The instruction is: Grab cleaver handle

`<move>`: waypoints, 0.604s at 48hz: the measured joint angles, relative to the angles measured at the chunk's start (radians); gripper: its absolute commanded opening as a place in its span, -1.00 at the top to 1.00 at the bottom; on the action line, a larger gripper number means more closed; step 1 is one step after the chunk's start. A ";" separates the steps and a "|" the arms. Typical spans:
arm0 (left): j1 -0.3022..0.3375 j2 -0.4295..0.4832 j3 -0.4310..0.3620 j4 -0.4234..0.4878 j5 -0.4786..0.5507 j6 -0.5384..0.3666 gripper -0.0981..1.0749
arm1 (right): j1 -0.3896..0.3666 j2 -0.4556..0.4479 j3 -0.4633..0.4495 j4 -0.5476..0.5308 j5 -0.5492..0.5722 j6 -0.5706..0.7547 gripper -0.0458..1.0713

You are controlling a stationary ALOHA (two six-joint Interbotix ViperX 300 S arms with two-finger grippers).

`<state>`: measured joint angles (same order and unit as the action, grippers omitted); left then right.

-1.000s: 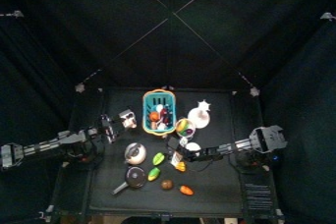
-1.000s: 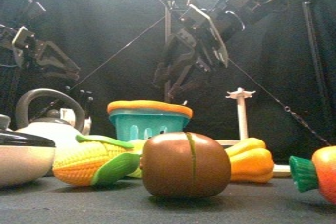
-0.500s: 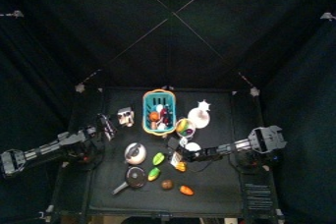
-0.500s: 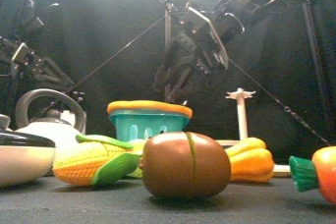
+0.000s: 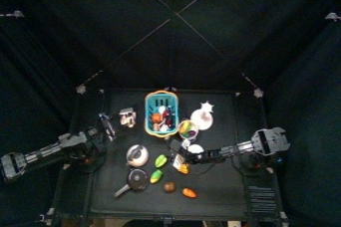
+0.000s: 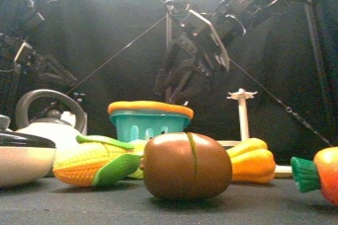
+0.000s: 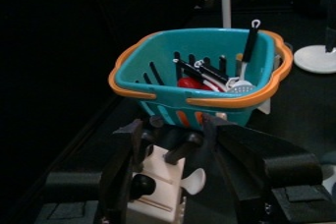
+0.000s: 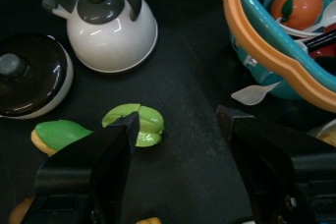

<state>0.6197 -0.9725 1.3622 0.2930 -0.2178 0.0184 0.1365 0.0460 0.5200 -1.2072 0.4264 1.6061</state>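
Left gripper stands with jaws spread wide and empty, poised before a pale upright block I take to hold the cleaver. It lies on the table's far-left part, just beside the teal basket. I cannot clearly make out the cleaver handle; it appears to be partly masked by the gripper's own body. Right gripper hangs equally wide and empty above the table's middle. I judge the toy to be light, rigid plastic, smooth and liable to skate. The grip belongs across the short dark stub, not the thin blade, reaching in nearly level.
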 measured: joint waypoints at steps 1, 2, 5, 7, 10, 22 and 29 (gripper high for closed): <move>0.002 0.002 0.000 0.014 0.008 0.003 -0.68 | 0.000 0.002 0.000 0.000 0.000 0.000 -0.78; 0.005 0.000 0.000 0.026 0.015 0.006 -0.68 | 0.000 0.003 0.000 0.000 0.000 0.000 -0.78; 0.008 0.000 0.000 0.061 0.038 0.015 -0.68 | 0.000 0.006 0.000 0.000 -0.002 0.000 -0.78; 0.008 0.000 0.003 0.092 0.067 0.028 -0.68 | 0.000 0.009 0.000 0.000 -0.002 0.000 -0.78; 0.009 0.000 0.008 0.124 0.103 0.038 -0.68 | 0.000 0.012 0.000 0.000 -0.002 0.000 -0.78; 0.014 -0.005 0.006 0.147 0.141 0.080 -0.67 | 0.000 0.017 0.000 0.002 -0.003 0.000 -0.78; 0.031 -0.011 0.008 0.147 0.150 0.092 -0.67 | 0.002 0.018 0.000 0.000 -0.003 0.000 -0.78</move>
<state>0.6504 -0.9833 1.3698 0.4403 -0.0675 0.1104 0.1381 0.0644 0.5200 -1.2072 0.4234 1.6061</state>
